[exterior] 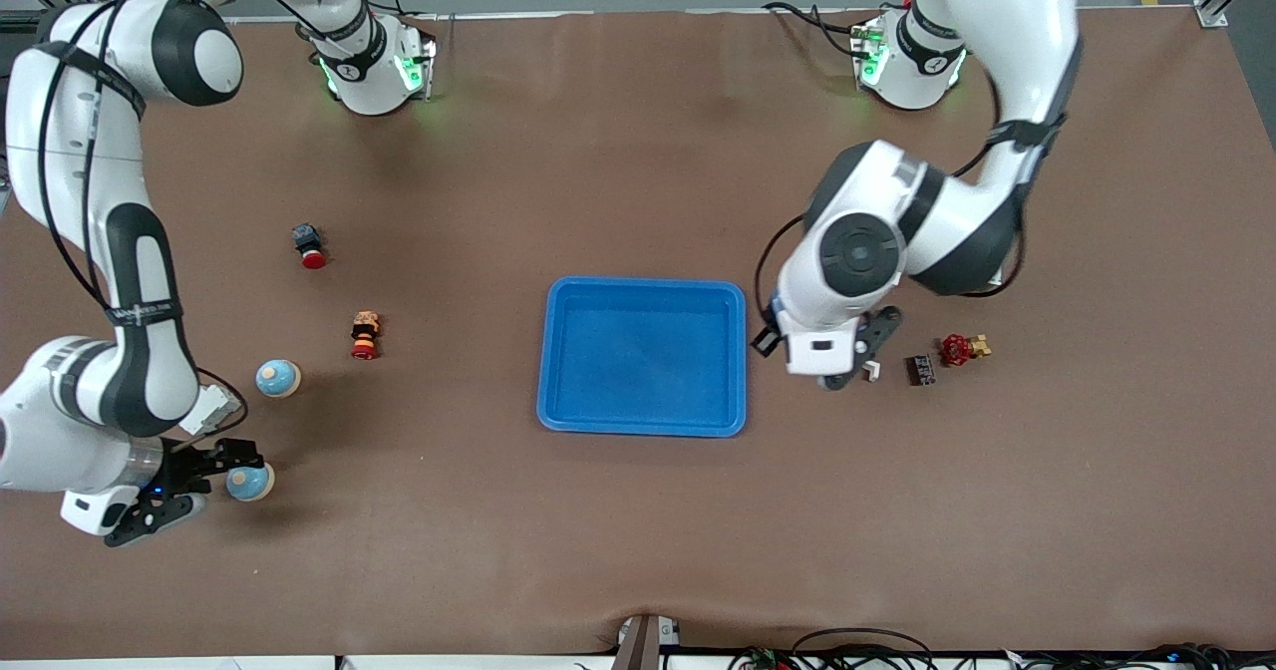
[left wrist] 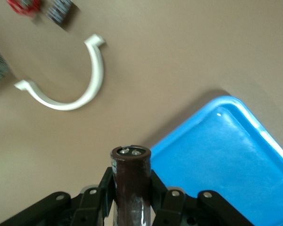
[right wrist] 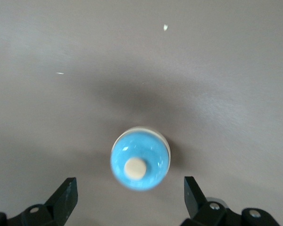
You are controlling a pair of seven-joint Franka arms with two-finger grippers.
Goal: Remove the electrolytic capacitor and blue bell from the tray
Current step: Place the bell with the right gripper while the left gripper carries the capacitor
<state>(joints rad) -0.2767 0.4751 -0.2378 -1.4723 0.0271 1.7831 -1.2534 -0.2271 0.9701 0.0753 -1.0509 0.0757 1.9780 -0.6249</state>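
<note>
Front view: left gripper (exterior: 847, 376) up just beside the blue tray (exterior: 643, 421) at the left arm's end, over bare table; held load hidden under the wrist here. White clip (exterior: 871, 371), black block (exterior: 920, 370) and red valve (exterior: 957, 349) close by on the table. Right gripper (exterior: 194, 486) down low at the right arm's end, fingers spread wide, bell (exterior: 249, 482) right at the fingertips. Second bell (exterior: 277, 378) farther from the camera, well clear of it.

Left wrist view: fingers (left wrist: 98, 197) clamped tight on the capacitor (left wrist: 130, 181), a dark brown cylinder standing straight out between them, terminal end outward. Tray corner (left wrist: 226, 155) just beside the capacitor; white clip (left wrist: 80, 89) below on the table.

Right wrist view: right gripper (right wrist: 129, 195) wide apart, holding nothing. Bell (right wrist: 140, 159) upright on the table, centred between the two fingertips (right wrist: 66, 193), touching neither.
</note>
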